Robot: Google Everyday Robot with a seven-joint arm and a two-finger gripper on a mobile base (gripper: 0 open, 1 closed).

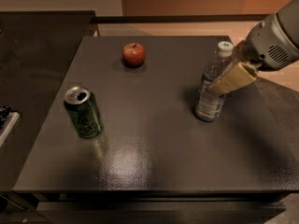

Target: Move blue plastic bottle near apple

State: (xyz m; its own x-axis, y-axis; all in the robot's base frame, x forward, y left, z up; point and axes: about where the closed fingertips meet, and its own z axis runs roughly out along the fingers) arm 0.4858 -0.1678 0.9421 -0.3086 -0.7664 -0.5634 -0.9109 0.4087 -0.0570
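Though near table [154,171] edge, hand [220,84] at bottle [208,104].

The tool [219,84] crosses the upper blue plastic bottle [212,70], hiding part of it; its arm [275,38] runs off the right edge. The label [208,106] print's too small to read. A pale thing [6,124] at left is cut off.

The scene is dim and warm-toned, with light seemingly falling from above: a soft patch of glare lies on the dark worktop [154,125] near its front edge, beside the green can [84,112]. Faint shadows sit under the apple [134,54] near the back edge and to the left of the blue plastic bottle [209,101] by the right edge. The bottle's white cap is the brightest-lit thing.
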